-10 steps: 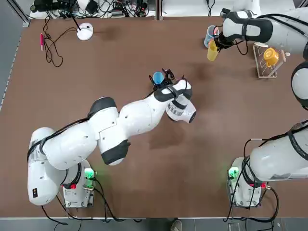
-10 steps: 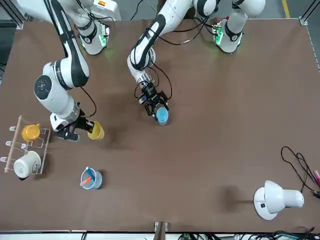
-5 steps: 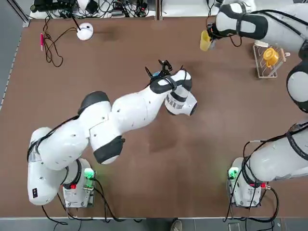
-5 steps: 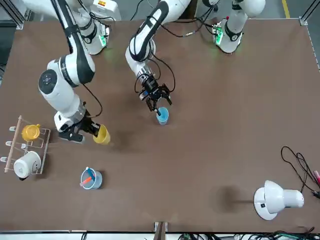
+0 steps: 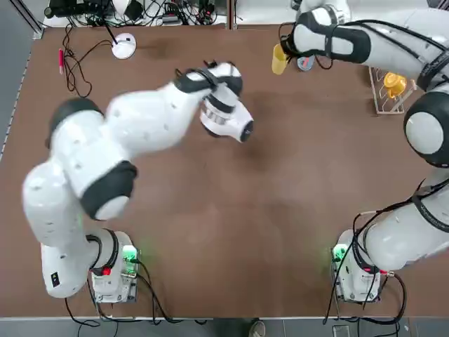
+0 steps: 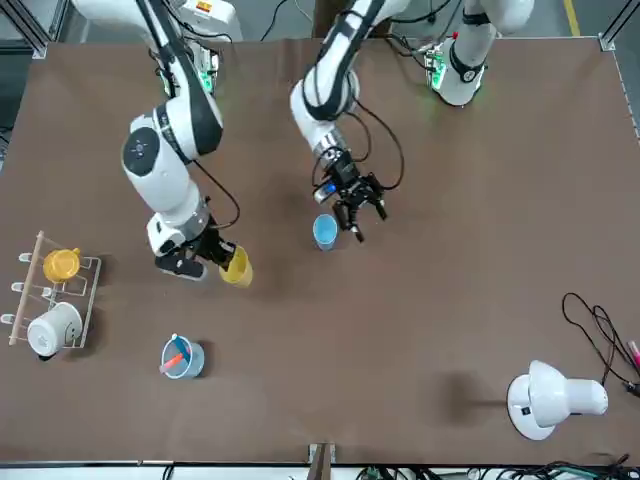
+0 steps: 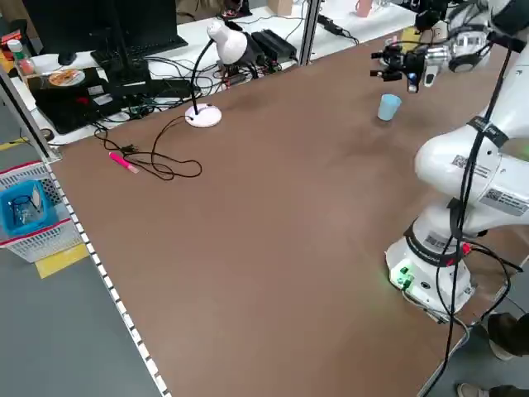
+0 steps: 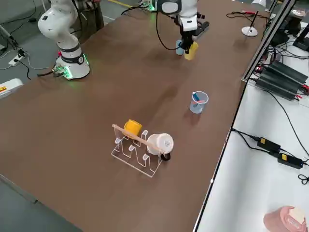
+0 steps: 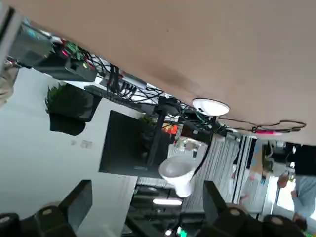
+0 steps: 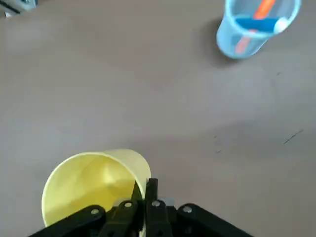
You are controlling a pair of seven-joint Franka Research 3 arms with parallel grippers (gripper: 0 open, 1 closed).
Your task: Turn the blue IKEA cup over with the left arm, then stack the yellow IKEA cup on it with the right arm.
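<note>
Overhead and front cameras both look down on the whole desk (image 5: 280, 210) from opposite ends; side cameras view it diagonally; wrist cameras sit close above it.

The worktop (image 6: 480, 300) is being seen as a smooth, matt brown surface. The yellow IKEA cup (image 10: 94, 185) and the blue IKEA cup (image 6: 324, 231) are being shown as plain matt plastic, while the tumbler (image 10: 256, 24) is being shown as clear, glossy blue plastic. The arms' shells are being seen as glossy white plastic, with matt dark hands.

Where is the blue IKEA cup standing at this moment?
In the front view, the blue IKEA cup stands alone on the table near its middle, just beside the open left end effector and to the right of the yellow IKEA cup.
</note>
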